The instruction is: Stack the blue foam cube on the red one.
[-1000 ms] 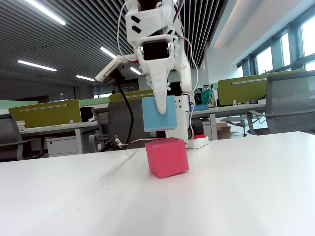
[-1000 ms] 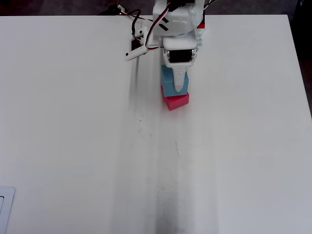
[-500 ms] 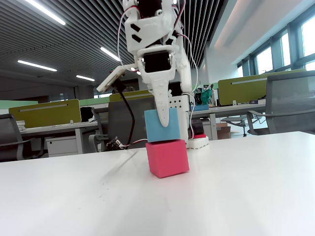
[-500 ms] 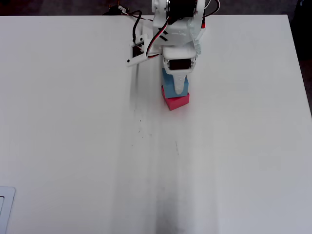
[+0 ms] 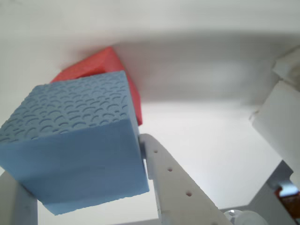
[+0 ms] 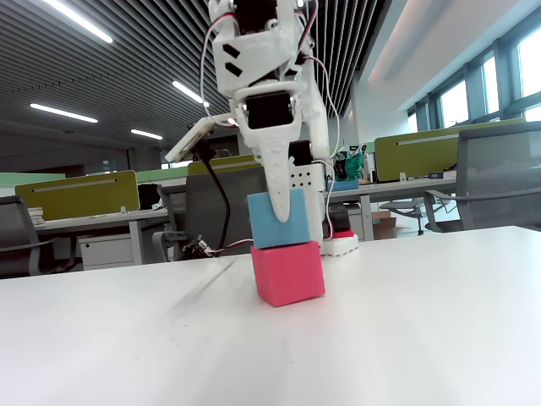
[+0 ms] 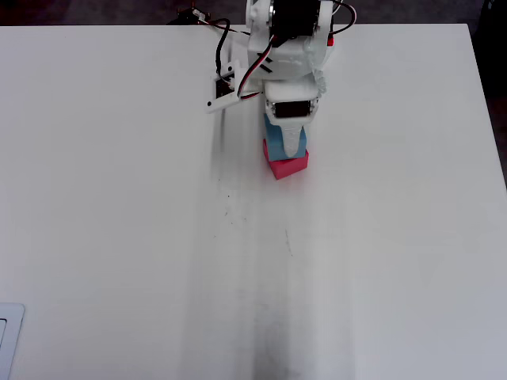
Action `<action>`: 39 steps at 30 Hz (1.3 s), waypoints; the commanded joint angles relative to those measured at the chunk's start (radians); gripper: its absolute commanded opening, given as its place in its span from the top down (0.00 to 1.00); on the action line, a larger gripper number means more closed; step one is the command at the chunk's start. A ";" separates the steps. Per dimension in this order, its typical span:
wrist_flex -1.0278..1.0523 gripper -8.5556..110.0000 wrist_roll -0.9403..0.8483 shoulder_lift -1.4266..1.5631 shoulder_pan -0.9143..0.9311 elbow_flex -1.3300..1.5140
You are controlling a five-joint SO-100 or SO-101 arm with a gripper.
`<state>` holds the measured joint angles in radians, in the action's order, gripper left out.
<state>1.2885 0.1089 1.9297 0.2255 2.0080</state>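
The blue foam cube [image 6: 289, 228] rests on top of the red one [image 6: 289, 272], twisted relative to it. My gripper [image 6: 278, 215] comes down from above and is shut on the blue cube. In the overhead view the blue cube [image 7: 273, 143] shows beside the white finger, with the red cube [image 7: 290, 165] poking out below it near the gripper [image 7: 287, 147]. In the wrist view the blue cube [image 5: 79, 145] fills the space between the fingers [image 5: 173, 187] and covers most of the red cube [image 5: 101, 68].
The arm's white base [image 6: 341, 244] stands just behind the stack at the table's far edge [image 7: 396, 25]. Cables [image 7: 202, 17] trail off to the left of the base. A white object [image 7: 8, 336] pokes in at the near left corner.
The gripper has lowered the blue cube from just above the red cube until it sits on it. In the last half second almost nothing moved.
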 commanded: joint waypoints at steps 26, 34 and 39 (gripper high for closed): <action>-0.006 0.73 0.003 -0.037 0.058 -0.006; -0.002 0.60 0.003 -0.052 0.055 -0.018; 0.006 0.57 0.003 -0.041 0.048 -0.018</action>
<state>1.2824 0.1089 1.8761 0.2777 2.0233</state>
